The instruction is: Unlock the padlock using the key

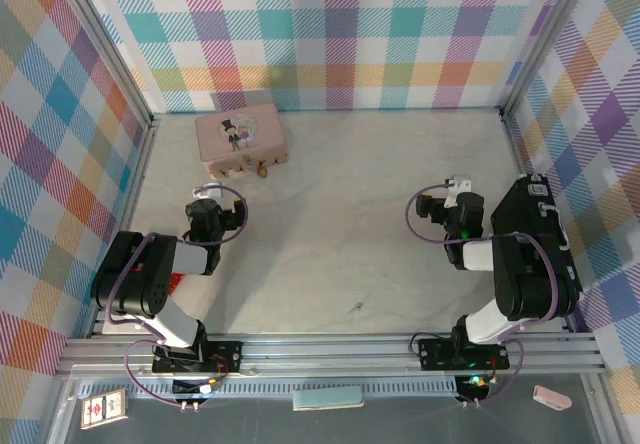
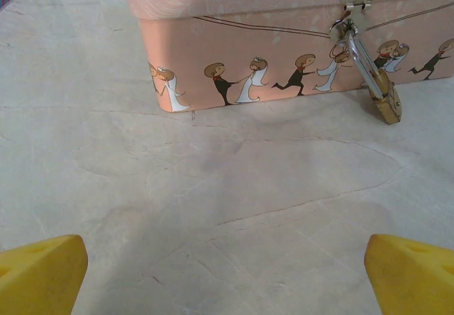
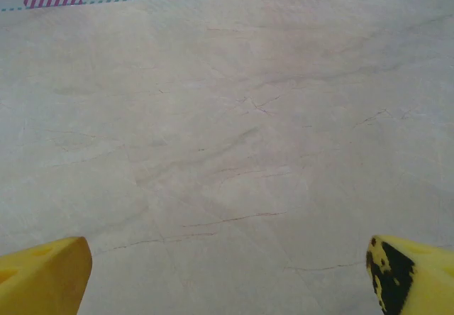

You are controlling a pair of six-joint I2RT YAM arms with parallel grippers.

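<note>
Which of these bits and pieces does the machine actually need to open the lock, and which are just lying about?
For the job: brass padlock, hanging on the clasp of the pink tin; small grey key, lying loose.
Just lying about: small red thing; card; pale blue bar; pink piece.

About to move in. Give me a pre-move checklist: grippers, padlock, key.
1. Left gripper open and empty: ok.
2. Right gripper open and empty: ok.
3. Padlock in sight, hanging on the tin: ok.
4. Key spotted, lying loose on the table: ok.
5. Key held: not ok.
6. Keyhole facing: cannot tell.
</note>
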